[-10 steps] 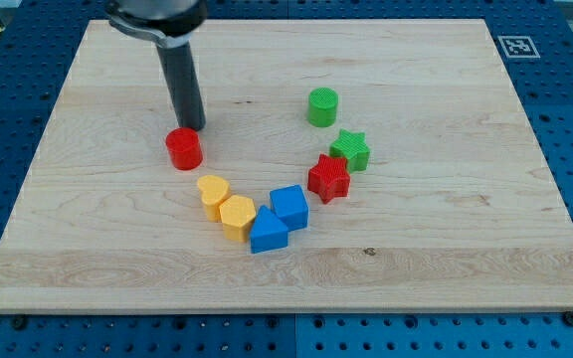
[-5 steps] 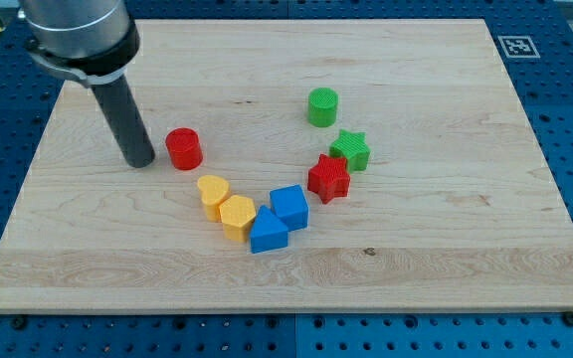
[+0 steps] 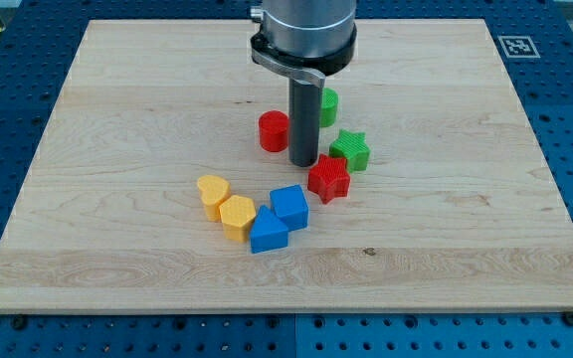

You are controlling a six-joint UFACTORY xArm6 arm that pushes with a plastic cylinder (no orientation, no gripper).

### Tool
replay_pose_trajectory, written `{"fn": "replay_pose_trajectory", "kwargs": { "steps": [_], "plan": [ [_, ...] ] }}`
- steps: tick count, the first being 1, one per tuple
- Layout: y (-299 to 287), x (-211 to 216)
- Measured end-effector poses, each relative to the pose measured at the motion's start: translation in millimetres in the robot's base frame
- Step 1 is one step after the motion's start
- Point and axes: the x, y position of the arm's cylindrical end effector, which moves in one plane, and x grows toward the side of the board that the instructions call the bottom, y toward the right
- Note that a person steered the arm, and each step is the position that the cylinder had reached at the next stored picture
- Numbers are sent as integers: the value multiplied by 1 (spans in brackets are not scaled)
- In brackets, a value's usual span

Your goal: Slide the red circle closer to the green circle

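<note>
My tip (image 3: 303, 163) down on board (image 3: 446, 199), just right of red circle (image 3: 273, 131), nothing clamped, bare rod only. Red circle sits left of green circle (image 3: 328, 105), rod standing between them and hiding part of green one. Green star (image 3: 351, 150) and red star (image 3: 328, 178) just right of tip. Lower down: two yellow blocks (image 3: 213, 195) (image 3: 236, 217), blue blocks (image 3: 288, 207) (image 3: 268, 232) clustered together.
</note>
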Motion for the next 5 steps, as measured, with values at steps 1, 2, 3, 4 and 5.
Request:
{"fn": "replay_pose_trajectory", "kwargs": {
  "steps": [1,2,3,4,5],
  "plan": [
    [-26,14],
    [-53,29],
    [-64,26],
    [-63,-17],
    [-63,-24]
  ]
}}
